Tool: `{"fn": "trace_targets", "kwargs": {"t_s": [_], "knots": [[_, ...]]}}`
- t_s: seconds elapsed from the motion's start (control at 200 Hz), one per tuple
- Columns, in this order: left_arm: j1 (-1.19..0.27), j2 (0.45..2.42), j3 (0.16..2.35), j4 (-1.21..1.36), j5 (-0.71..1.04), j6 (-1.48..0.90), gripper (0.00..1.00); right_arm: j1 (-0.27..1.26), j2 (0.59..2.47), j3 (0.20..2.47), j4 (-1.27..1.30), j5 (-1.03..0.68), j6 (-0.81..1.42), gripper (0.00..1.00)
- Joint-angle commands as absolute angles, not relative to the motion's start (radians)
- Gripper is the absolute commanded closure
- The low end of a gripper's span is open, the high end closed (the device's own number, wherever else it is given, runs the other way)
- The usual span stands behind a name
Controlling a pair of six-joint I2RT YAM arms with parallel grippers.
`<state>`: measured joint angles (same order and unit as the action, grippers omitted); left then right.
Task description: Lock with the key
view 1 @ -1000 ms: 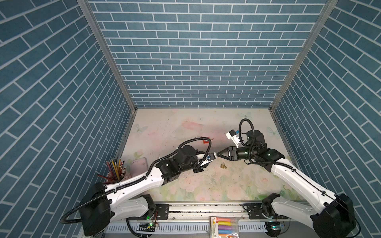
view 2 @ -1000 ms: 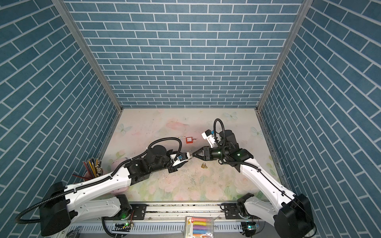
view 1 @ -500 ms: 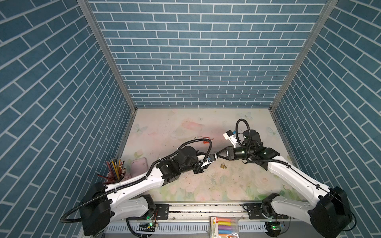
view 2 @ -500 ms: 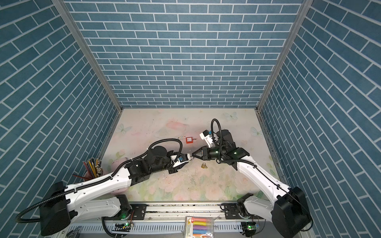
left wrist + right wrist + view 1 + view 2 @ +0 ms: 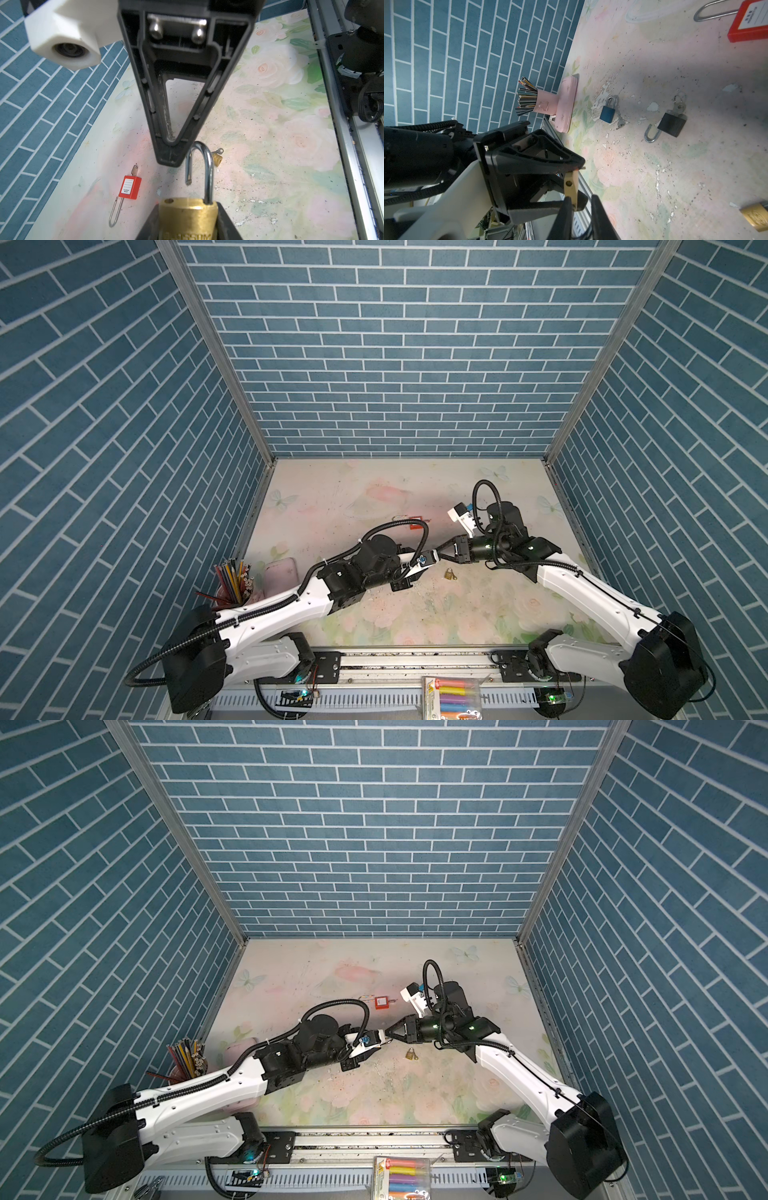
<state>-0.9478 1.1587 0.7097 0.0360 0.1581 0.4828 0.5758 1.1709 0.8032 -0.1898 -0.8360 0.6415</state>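
two robot arms meet tip to tip above the pale floral-printed counter (image 5: 457, 614) in both top views. my left hand (image 5: 578, 184) is clamped on the body of a gold-coloured brass padlock (image 5: 188, 220) and holds it clear of the counter. its curved steel shackle (image 5: 208, 172) points toward my right hand (image 5: 170, 159).

the shackle is sprung open. one leg sits in the body, and the free end hangs clear of its hole (image 5: 169, 201), a little to one side of it. the right hand's tip is just beside the arch of the shackle. the right wrist view shows a narrow gap between its fingers (image 5: 564, 209), but i cannot tell whether they pinch the shackle or only stand next to it.

i see no key in the held padlock from any view. a small silver key (image 5: 219, 151) sits in a small gold padlock (image 5: 217, 160) lying on the counter beyond the shackle.

i judge the step in hand to be closing the shackle. the next move calls for lining the free end up with the hole, then pushing straight along the legs. after that a key must be fetched and turned.
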Motion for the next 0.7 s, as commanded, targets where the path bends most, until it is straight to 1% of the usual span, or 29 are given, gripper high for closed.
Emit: {"fn": "trace_targets", "kwargs": {"t_s": [0.0, 0.05, 0.185, 0.255, 0.365, 0.545, 0.695], "knots": [[-0.95, 1.168, 0.719, 0.078, 0.116, 0.477, 0.96, 0.582, 1.179, 0.842, -0.219, -0.818, 0.613, 0.74], [-0.95, 1.169, 0.722, 0.08, 0.103, 0.476, 0.96, 0.582, 1.18, 0.848, -0.236, -0.805, 0.608, 0.71], [-0.951, 1.176, 0.723, 0.087, 0.084, 0.469, 0.97, 0.582, 1.186, 0.848, -0.261, -0.791, 0.601, 0.69], [-0.95, 1.177, 0.724, 0.09, 0.08, 0.468, 0.96, 0.583, 1.188, 0.847, -0.267, -0.782, 0.605, 0.65], [-0.95, 1.181, 0.724, 0.094, 0.075, 0.468, 0.97, 0.582, 1.192, 0.845, -0.26, -0.79, 0.613, 0.64], [-0.95, 1.185, 0.728, 0.096, 0.081, 0.471, 0.97, 0.584, 1.207, 0.847, -0.237, -0.806, 0.627, 0.65], [-0.951, 1.186, 0.727, 0.095, 0.083, 0.471, 0.96, 0.588, 1.214, 0.852, -0.212, -0.815, 0.635, 0.73]]}}
